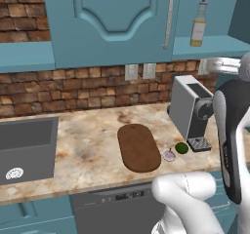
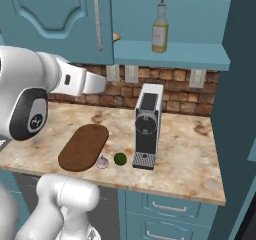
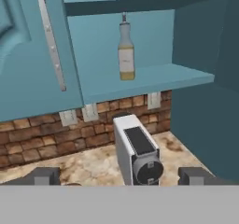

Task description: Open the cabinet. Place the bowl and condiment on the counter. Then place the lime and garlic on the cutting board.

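The cabinet (image 1: 117, 18) has its left door shut and its right half standing open. On the open shelf the condiment (image 1: 198, 23) (image 2: 160, 26) (image 3: 125, 50) stands upright. A beige sliver of the bowl (image 2: 116, 36) peeks out past the shut door's edge; the rest is hidden. The cutting board (image 1: 138, 146) (image 2: 84, 146) lies bare on the counter (image 1: 93, 145). Just right of it sit the garlic (image 1: 169, 155) (image 2: 102, 162) and the lime (image 1: 181, 147) (image 2: 120, 158). My gripper (image 3: 119, 178) is open and empty, facing the shelf from a distance, below the bottle.
A grey coffee machine (image 1: 193, 111) (image 2: 147, 126) (image 3: 137, 153) stands on the counter under the open shelf. The sink (image 1: 27, 147) is at the left. The swung-out right door (image 2: 240, 84) walls off the right side. A silver handle (image 3: 51, 43) runs down the shut door.
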Robot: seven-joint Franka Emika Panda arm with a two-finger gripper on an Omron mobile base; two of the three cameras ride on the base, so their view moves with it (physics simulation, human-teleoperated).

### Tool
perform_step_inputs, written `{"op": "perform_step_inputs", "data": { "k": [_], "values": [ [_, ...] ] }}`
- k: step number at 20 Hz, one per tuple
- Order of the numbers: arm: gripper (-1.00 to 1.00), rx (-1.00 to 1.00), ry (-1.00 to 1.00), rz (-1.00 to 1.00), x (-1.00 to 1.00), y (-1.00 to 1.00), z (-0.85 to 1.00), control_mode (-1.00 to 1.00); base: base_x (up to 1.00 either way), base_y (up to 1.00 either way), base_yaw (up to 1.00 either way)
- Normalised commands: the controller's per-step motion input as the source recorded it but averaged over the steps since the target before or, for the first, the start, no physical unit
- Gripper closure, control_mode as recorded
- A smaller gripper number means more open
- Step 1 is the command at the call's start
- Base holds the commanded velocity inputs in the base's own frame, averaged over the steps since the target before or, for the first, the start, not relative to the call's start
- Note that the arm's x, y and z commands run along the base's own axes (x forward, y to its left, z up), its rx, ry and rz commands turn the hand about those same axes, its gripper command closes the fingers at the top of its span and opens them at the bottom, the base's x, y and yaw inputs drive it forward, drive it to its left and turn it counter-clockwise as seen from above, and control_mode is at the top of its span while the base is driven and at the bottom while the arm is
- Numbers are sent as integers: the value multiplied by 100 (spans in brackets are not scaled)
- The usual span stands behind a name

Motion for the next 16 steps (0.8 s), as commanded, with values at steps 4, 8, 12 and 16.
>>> {"op": "perform_step_inputs", "data": {
  "k": [4, 8, 12, 16],
  "values": [
    [-100, 11, -19, 10, 0, 29, 12, -100, 0, 0, 0],
    [-100, 5, -8, 12, 5, 34, 10, -100, 0, 0, 0],
    [-100, 0, -11, 11, 0, 18, 34, -100, 0, 0, 0],
    [-100, 0, -9, 6, 0, 2, 26, -100, 0, 0, 0]
  ]
}}
